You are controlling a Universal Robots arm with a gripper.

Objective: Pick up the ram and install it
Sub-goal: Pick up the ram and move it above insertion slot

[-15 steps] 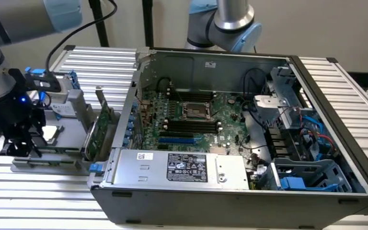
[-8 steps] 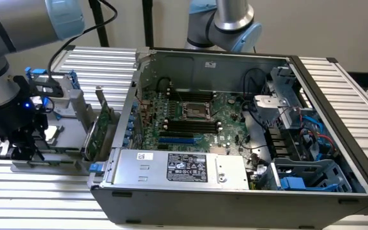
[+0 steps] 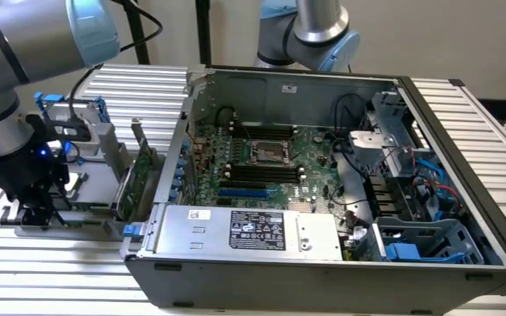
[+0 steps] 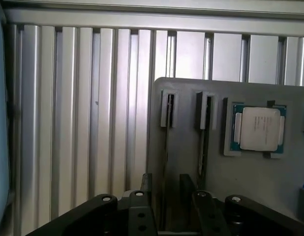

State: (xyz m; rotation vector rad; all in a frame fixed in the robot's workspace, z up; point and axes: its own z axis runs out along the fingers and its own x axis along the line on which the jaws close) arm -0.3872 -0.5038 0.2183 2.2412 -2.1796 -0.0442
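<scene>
Exterior view: the gripper (image 3: 35, 217) is positioned low over a grey holder (image 3: 95, 214) at the exterior view's left of the open computer case (image 3: 323, 276). Wrist view: its fingers (image 4: 146, 187) are held apart astride the ram (image 4: 167, 147), which is stood edge-on in a holder slot.

The computer case (image 3: 323, 283) is overlooked obliquely from the exterior view; the grey tray (image 4: 184, 147) — shared by both — is viewed closely, downward, from the wrist.
</scene>
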